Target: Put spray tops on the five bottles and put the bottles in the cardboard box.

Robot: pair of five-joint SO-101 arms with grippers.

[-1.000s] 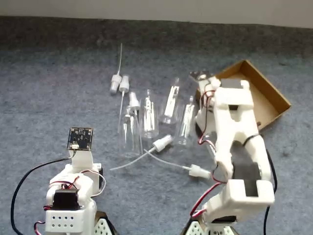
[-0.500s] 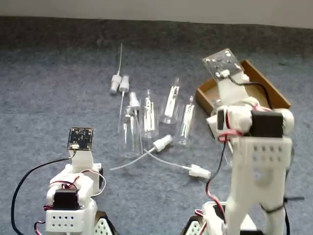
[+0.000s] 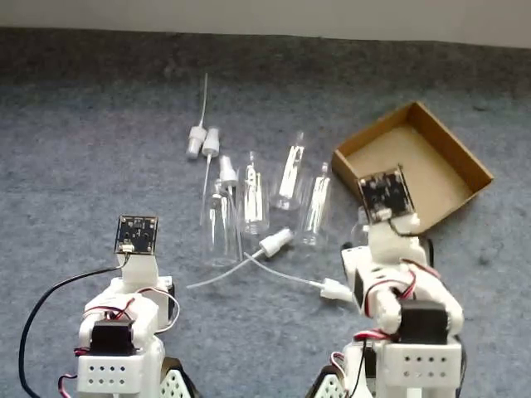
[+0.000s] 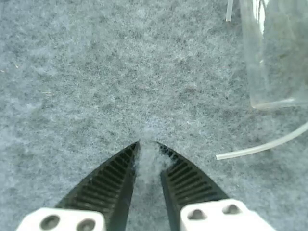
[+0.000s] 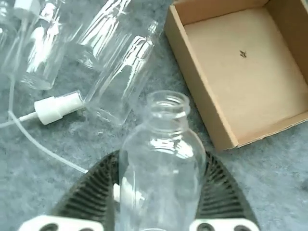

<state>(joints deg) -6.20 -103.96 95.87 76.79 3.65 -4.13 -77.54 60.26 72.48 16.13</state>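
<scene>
Right wrist view: bottle [image 5: 161, 159], clamped in right fingers [image 5: 94, 185], is drawn back from cardboard box [image 5: 192, 77] untopped; left fingers [image 4: 115, 178] are held together.

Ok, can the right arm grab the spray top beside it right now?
Probably not: the right gripper is shut on a bottle, so it has no free grip, though the spray top lies close by.

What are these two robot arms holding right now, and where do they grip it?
The right end effector holds a clear bottle by its body, open neck pointing away. The left end effector, shut, holds nothing.
</scene>
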